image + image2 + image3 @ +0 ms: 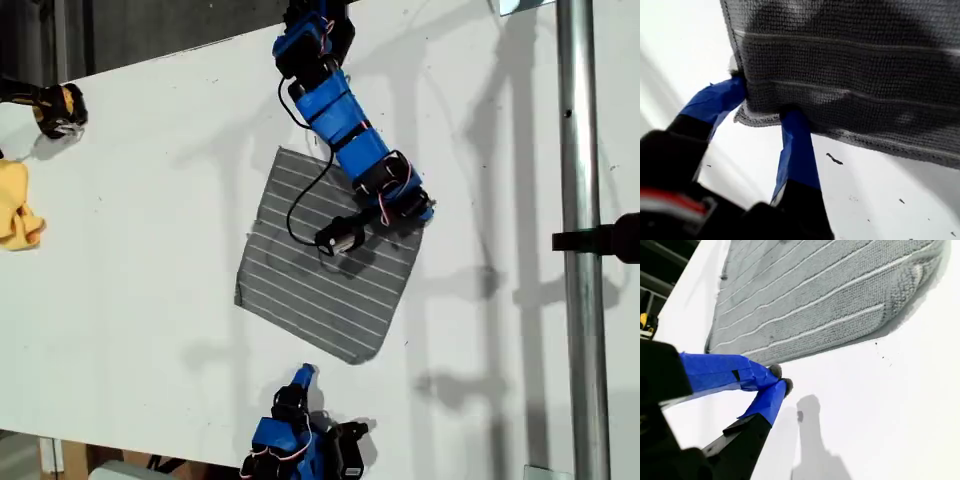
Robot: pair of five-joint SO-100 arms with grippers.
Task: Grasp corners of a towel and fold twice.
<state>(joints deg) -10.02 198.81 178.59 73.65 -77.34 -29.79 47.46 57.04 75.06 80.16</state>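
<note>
Both jaws of my first gripper [765, 107] clamped on 1 towel [850, 70] corner; my second gripper [780, 380] closed, empty.

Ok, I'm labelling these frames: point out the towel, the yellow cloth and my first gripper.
towel [310, 285]: exterior view, middle of the striped cloth.
yellow cloth [15, 205]: exterior view's left edge, middle of the bunch.
my first gripper [765, 107]: first wrist view, midway between the fingertips at the towel's corner.

Open white table [150, 250] surrounds the towel [320, 270] on every side, my first gripper [765, 107] covers its corner nearest the exterior view's right, and a yellow cloth [18, 205] sits at the table's far left edge in that view.
</note>
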